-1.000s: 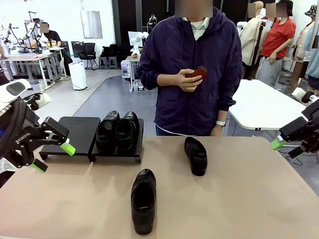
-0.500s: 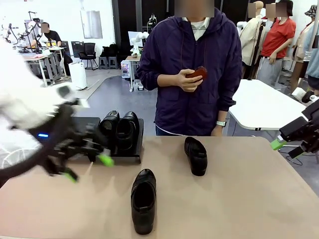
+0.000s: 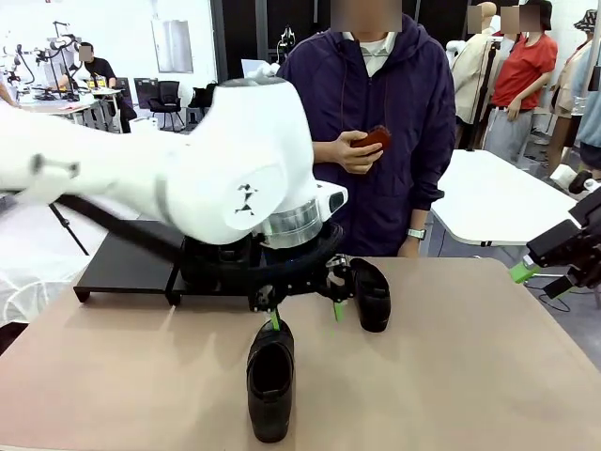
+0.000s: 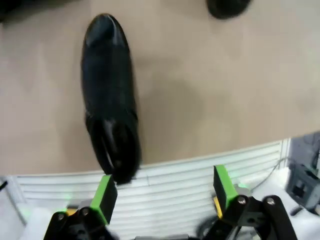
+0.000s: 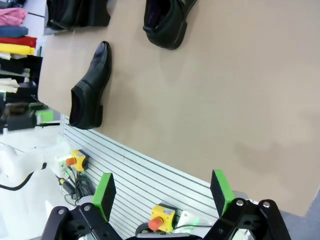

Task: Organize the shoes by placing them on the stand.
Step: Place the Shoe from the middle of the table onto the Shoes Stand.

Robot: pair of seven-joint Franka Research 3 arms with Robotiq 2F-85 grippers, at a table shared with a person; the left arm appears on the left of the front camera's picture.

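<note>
Tan desk (image 3: 451, 376), busy open workshop behind, and a person in a purple jacket at the far side holding a small dark-red object (image 3: 374, 137). The left gripper (image 3: 306, 316) hovers low centre over the near loafer (image 3: 270, 376), jaws wide apart and empty. The second loafer (image 3: 373, 293) lies just beside. The right gripper (image 3: 533, 280) sits at the right edge, spread wide, holding nothing. The black stand (image 3: 122, 268) is mid-left.

A person in a purple hooded jacket (image 3: 376, 122) stands top centre behind the tan tabletop (image 3: 470, 376), a small dark-red object (image 3: 374, 137) at the chest. A white table (image 3: 488, 197) sits mid-right. In the right wrist view, folded clothes (image 5: 15, 40) lie upper left.
</note>
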